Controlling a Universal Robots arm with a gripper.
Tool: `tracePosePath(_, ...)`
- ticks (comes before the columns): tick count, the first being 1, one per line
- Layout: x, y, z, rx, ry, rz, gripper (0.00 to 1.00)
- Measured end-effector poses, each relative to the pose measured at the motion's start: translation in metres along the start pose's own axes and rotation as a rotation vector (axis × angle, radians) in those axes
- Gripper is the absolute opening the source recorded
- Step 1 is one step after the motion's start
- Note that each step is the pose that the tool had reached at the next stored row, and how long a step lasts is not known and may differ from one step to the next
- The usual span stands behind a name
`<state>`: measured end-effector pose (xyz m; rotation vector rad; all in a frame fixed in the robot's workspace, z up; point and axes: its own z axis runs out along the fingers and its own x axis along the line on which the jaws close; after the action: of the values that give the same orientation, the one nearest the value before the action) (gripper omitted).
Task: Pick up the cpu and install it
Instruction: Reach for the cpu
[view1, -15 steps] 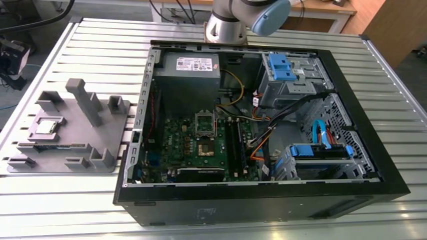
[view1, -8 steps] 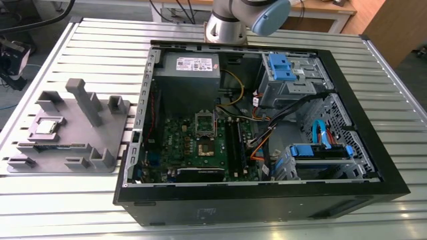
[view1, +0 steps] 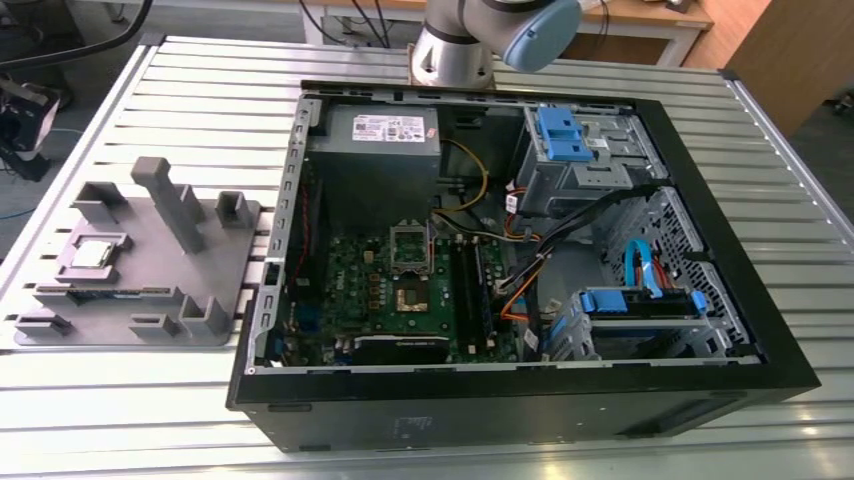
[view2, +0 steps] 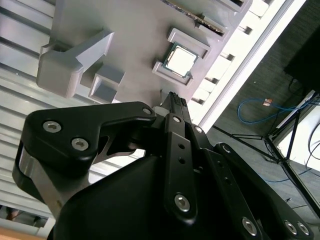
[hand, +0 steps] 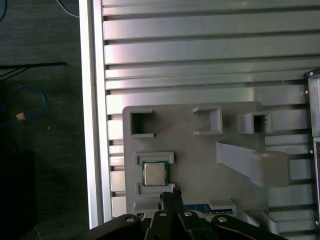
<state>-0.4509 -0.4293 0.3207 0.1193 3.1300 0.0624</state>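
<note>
The slatted metal table (view1: 147, 420) carries the open computer case (view1: 534, 405). Just beside the case, at the exterior view's left, the grey holder plate (hand: 200, 160) sits close to the table's edge. In both wrist views the gripper (hand: 170, 198) hangs over the plate, fingers pressed together and holding nothing. The cpu (hand: 154, 173) lies flat in its framed pocket on the plate's table-edge side, apart from the taller blocks (hand: 250, 162).

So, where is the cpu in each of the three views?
Exterior view: the cpu sits in a framed recess of the grey holder plate, at the exterior view's left, outside the computer case.
Second wrist view: the cpu lies in that same recess.
First wrist view: again in that recess.
Shared landmark: the plate's tall slanted block.
</note>
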Motion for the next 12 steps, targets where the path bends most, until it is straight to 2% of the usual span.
tracePosePath(4, 0.0000, 0.0000, 0.0002, 0.0013, 0.0170, 0.001, 0.11)
tracePosePath(12, -0.0002, -0.0008, 0.0018, 0.0015, 0.0183, 0.000, 0.11)
